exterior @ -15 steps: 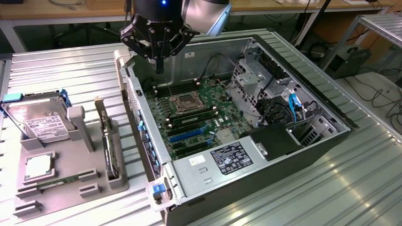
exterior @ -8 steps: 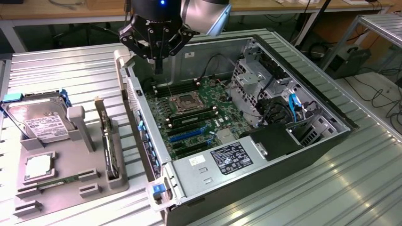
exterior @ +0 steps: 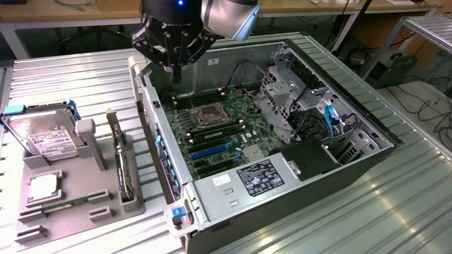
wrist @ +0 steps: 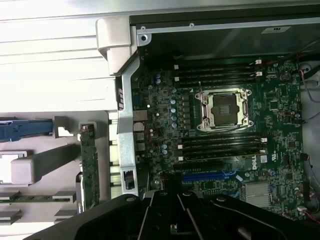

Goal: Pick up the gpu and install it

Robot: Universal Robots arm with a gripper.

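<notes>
The gpu (exterior: 121,159) stands on edge in a slot of the grey holder tray (exterior: 81,211), at the exterior view's left of the open computer case (exterior: 367,159). It is a thin green board with a metal end bracket, also seen in the wrist view as the gpu (wrist: 90,170). My gripper (exterior: 177,79) hangs above the case's rear wall, over the motherboard (exterior: 219,129), well apart from the gpu. Its fingers meet at a point, shut on nothing. The gripper (wrist: 172,192) shows as a dark body over the blue expansion slots (wrist: 207,176).
On the holder tray sit a silver hard drive (exterior: 42,135), a processor chip (exterior: 44,188) and a memory stick (exterior: 67,203). Inside the case are the open processor socket (exterior: 210,114), a drive cage (exterior: 286,100) and a power supply (exterior: 258,177). The ribbed metal table (exterior: 395,211) surrounds the case.
</notes>
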